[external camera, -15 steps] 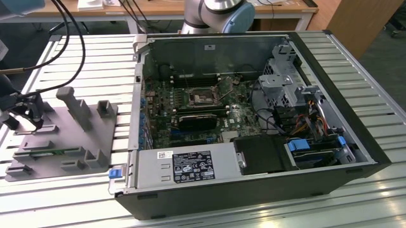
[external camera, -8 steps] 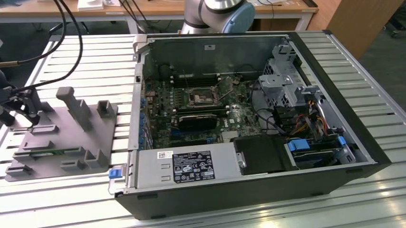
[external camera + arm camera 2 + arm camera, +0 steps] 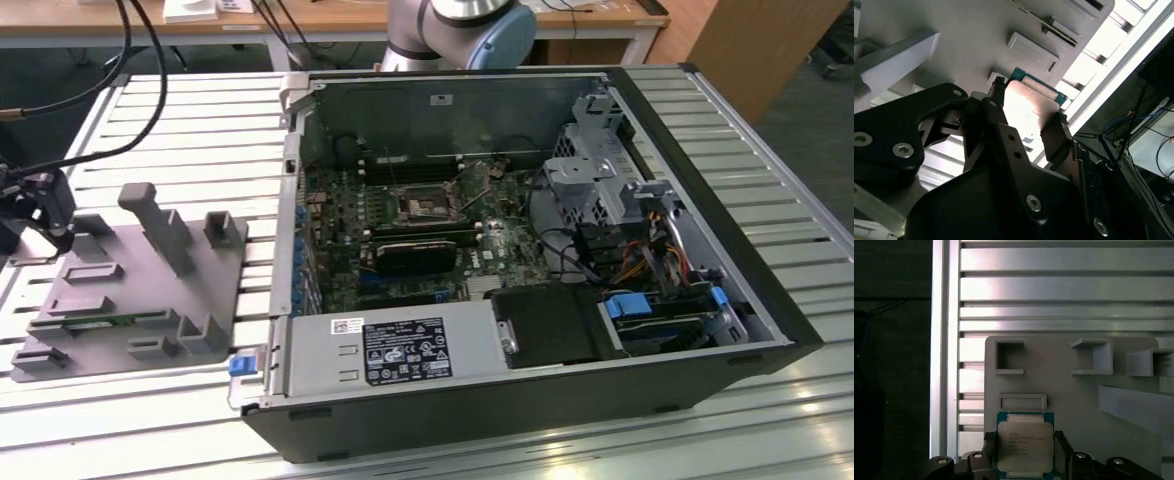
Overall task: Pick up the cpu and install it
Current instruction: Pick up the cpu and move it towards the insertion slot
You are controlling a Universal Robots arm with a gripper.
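Observation:
The cpu, a small square chip with a silver top plate and a green rim, sits between my gripper's two black fingers, which press on its opposite edges. In the second wrist view the cpu shows from the side in the same grip of the gripper. In the exterior view my gripper hangs at the far left, over the left edge of the grey fixture plate. The motherboard's cpu socket lies inside the open computer case, far to the exterior view's right of the gripper.
The fixture plate carries raised holders and upright posts. The slatted metal table runs under everything. Black cables hang at the upper left. Inside the case are a power supply, drive cages and wiring.

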